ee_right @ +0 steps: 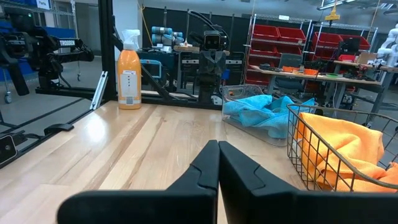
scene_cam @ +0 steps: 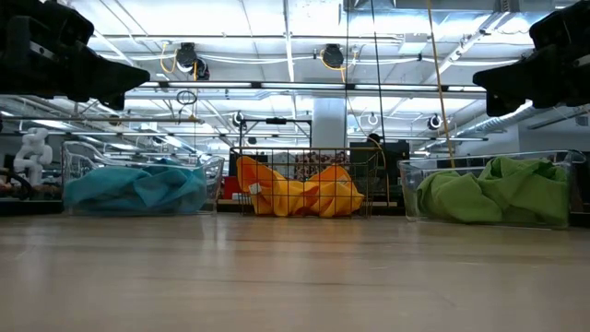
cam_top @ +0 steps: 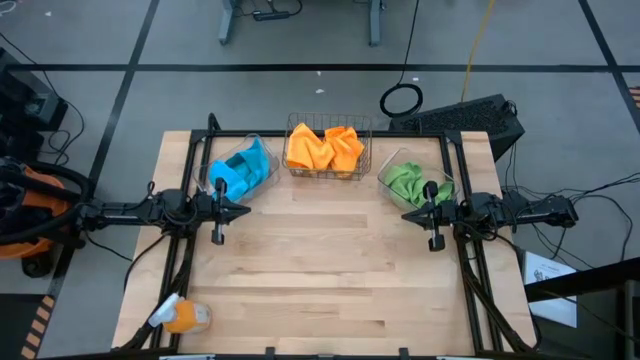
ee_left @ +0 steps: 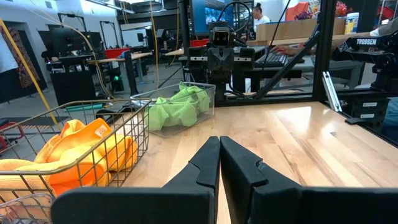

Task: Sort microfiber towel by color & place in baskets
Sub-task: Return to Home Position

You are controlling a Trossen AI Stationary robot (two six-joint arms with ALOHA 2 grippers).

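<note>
The pale wooden surface (cam_top: 330, 270) is lying open; a copper wire-mesh basket (cam_top: 328, 177) and clear plastic bins (cam_top: 270, 168) are lining the far edge, an orange spray bottle (cam_top: 182, 318) sitting near-left.

Sorted, three abreast.
Blue microfiber towel (cam_top: 243, 167) in left clear plastic bin (scene_cam: 214, 184), orange towels (cam_top: 322, 148) in copper wire-mesh basket (scene_cam: 373, 184), green towel (cam_top: 408, 180) in right bin (scene_cam: 408, 191).

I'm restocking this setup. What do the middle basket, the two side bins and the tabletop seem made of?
Middle basket: copper-toned metal wire, an open see-through grid. Left bin and right bin: clear glossy plastic, probably; towels show through the walls. Tabletop: pale wood with plank seams and grain.
</note>
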